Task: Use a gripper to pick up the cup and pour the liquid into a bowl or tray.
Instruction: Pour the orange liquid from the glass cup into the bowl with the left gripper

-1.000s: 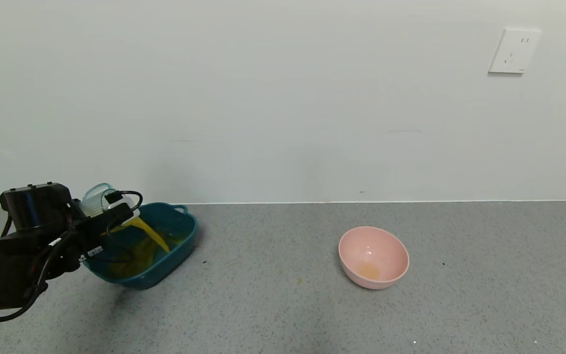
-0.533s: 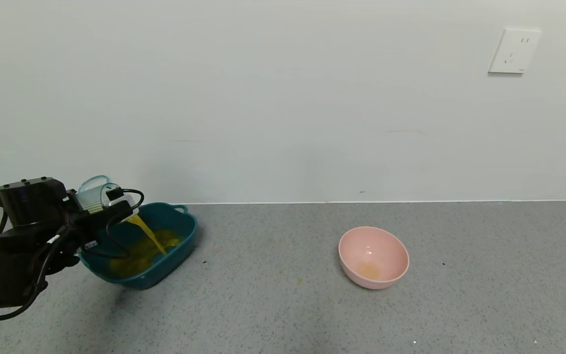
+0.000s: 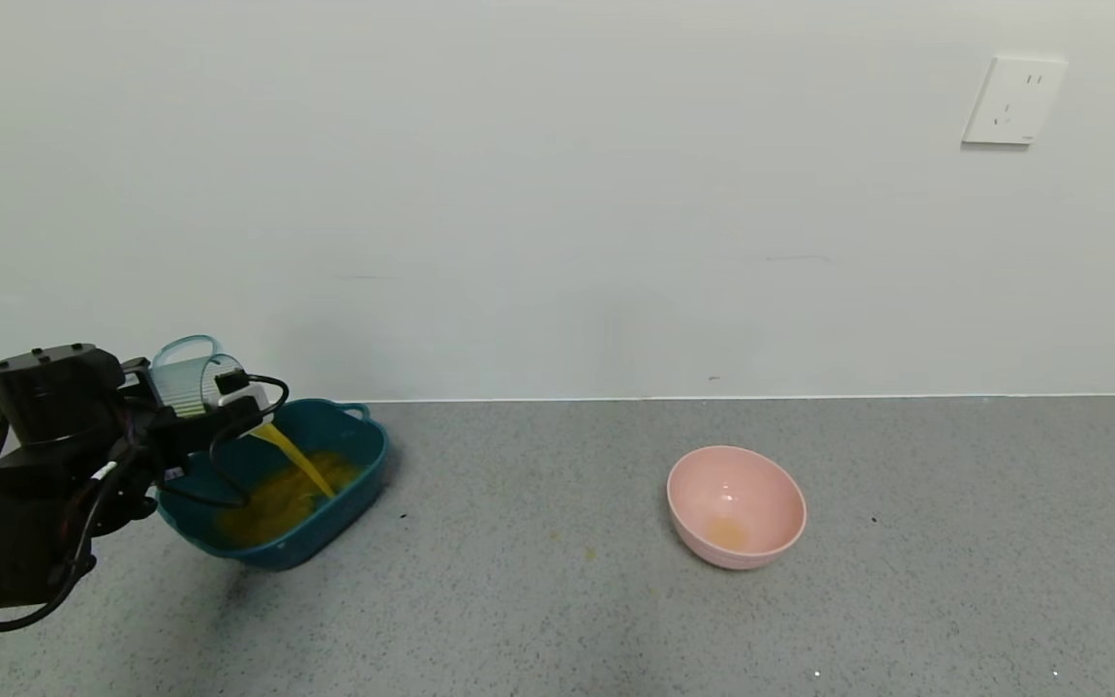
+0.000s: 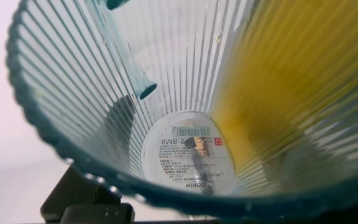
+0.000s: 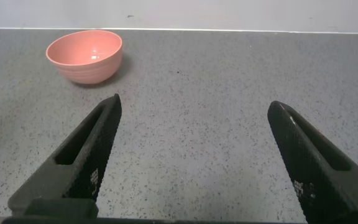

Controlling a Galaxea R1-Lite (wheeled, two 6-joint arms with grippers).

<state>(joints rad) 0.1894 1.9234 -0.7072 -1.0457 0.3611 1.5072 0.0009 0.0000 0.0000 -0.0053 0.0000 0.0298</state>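
Where the left tool [image 3: 204, 411] grips the cup [image 3: 185, 378], its fingers are hidden.

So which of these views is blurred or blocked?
Left wrist view: the cup fills the frame, its near rim out of focus and the scene behind blocked. Head view: even light, soft shadow under the tray. Right wrist view: clear, sharp.

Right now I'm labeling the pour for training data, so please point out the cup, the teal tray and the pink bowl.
cup [image 3: 185, 379], head view, on its ribbed clear wall.
teal tray [image 3: 369, 467], head view, on its outer right wall.
pink bowl [image 3: 761, 489], head view, on its bare inner wall.
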